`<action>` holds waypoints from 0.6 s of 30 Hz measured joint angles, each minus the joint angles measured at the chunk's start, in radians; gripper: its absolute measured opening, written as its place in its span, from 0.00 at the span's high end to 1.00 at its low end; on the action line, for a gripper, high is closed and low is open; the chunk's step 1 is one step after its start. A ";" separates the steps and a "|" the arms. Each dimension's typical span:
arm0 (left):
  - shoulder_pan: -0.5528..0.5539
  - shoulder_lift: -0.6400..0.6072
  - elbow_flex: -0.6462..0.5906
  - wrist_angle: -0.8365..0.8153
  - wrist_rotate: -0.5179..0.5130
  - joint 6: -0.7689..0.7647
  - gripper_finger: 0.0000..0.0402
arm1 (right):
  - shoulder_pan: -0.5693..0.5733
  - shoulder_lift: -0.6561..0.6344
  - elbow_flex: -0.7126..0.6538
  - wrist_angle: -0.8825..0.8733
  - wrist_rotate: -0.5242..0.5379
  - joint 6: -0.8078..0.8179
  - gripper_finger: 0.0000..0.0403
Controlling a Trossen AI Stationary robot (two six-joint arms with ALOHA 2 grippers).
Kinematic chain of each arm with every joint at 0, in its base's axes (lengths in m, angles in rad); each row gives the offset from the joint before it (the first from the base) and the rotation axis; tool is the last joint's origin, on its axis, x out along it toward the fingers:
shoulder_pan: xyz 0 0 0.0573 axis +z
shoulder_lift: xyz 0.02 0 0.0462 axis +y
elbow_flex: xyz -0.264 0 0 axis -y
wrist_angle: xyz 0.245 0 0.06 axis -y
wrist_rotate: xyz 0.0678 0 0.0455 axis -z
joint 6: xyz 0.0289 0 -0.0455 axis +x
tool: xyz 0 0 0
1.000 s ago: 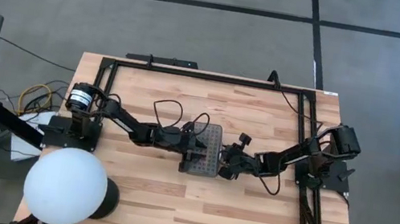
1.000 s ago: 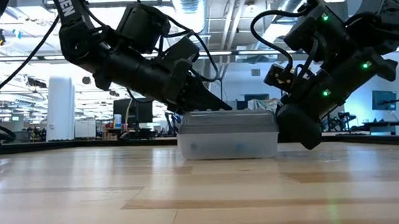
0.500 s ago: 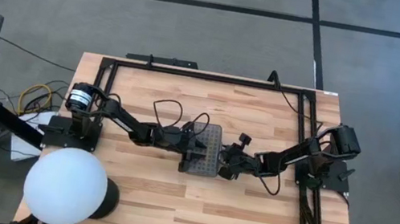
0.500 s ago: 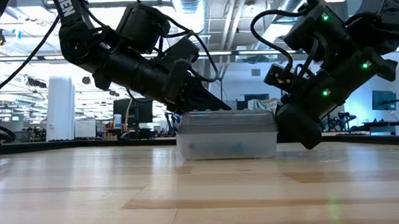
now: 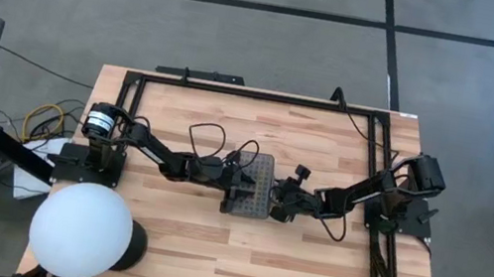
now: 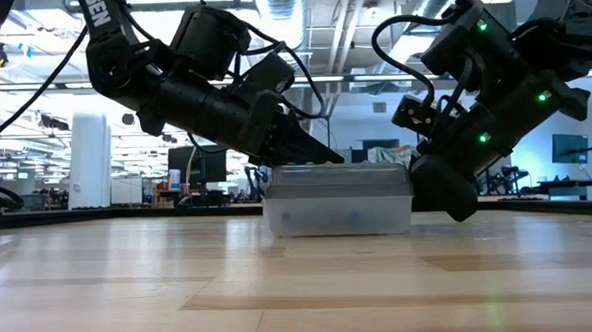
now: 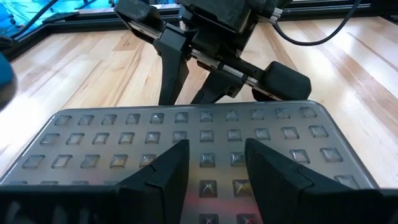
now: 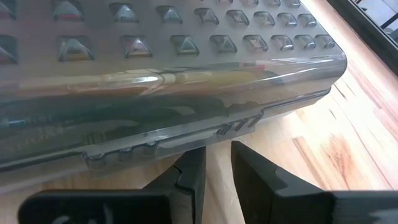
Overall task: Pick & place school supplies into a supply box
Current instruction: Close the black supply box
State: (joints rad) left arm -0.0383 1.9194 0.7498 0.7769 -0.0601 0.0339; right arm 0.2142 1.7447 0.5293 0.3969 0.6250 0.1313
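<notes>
box: supply box (image 5: 255, 185) mid-table (image 5: 306, 269), lid down; supplies seen only as dim shapes through the wall in the right wrist view.
left gripper (image 7: 211, 163): over the box's left edge, fingers slightly apart, tips resting on the dotted lid, holding nothing.
right gripper (image 8: 214, 168): low at the box's right side, fingers near together at the front latch lip, gripping nothing.
step: looks like closing/latching, packing done.
next: likely left presses the lid while right snaps the latch; risk of the box sliding.
</notes>
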 joint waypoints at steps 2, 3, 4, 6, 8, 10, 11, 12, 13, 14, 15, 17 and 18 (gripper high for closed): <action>0.000 0.000 0.000 0.002 0.000 0.009 0.62 | 0.000 0.000 0.000 0.000 0.000 0.000 0.82; 0.000 0.000 0.000 0.006 0.000 0.013 0.62 | 0.000 0.000 0.000 0.000 0.000 0.000 0.82; 0.000 0.000 0.000 0.008 0.000 0.018 0.62 | 0.000 0.000 0.000 0.000 0.000 0.000 0.82; -0.001 0.001 -0.001 0.019 0.000 0.030 0.62 | 0.000 0.000 0.000 -0.001 0.000 0.000 0.82; -0.004 0.002 -0.001 0.028 -0.001 0.040 0.62 | 0.000 0.000 0.000 -0.002 0.000 0.000 0.82; -0.008 0.002 -0.001 0.036 -0.006 0.049 0.62 | 0.000 0.000 0.000 -0.002 0.000 0.000 0.82; -0.010 0.002 -0.001 0.038 -0.007 0.051 0.62 | 0.000 0.000 0.000 -0.002 0.000 0.000 0.82; -0.010 0.002 -0.001 0.039 -0.006 0.051 0.62 | 0.000 0.000 0.000 -0.002 0.000 0.000 0.82; -0.011 0.002 -0.001 0.039 -0.006 0.052 0.62 | 0.000 0.000 0.000 -0.002 0.000 0.000 0.82; -0.011 0.002 -0.001 0.040 -0.005 0.051 0.62 | 0.000 0.000 0.000 -0.002 -0.001 0.000 0.82; -0.011 0.002 -0.001 0.041 -0.006 0.051 0.62 | 0.000 0.000 0.000 -0.002 -0.001 0.000 0.82; -0.011 0.002 -0.001 0.041 -0.006 0.051 0.62 | 0.000 0.000 0.000 -0.002 -0.001 0.000 0.82; -0.011 0.002 -0.001 0.042 -0.006 0.051 0.62 | 0.000 0.000 0.000 -0.002 -0.002 0.000 0.82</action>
State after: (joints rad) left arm -0.0490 1.9213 0.7490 0.8185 -0.0658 0.0853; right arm 0.2142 1.7447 0.5293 0.3950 0.6235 0.1314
